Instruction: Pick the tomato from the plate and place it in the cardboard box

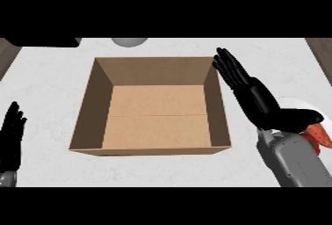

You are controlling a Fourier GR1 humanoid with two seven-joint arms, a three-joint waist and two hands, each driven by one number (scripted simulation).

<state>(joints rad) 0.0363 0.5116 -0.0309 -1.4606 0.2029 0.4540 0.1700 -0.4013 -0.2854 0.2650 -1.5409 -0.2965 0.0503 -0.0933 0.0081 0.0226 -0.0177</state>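
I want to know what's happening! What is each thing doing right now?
cardboard box: open, nothing inside.
tomato: on the plate, mostly hidden by the arm.
plate: right of box, partly covered.
right hand: open, beside the box.
left hand: open, resting at left edge.

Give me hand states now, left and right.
Left hand: open, fingers straight, resting at the view's left edge, holding nothing.
Right hand: open, fingers straight, beside the cardboard box's right wall, holding nothing.
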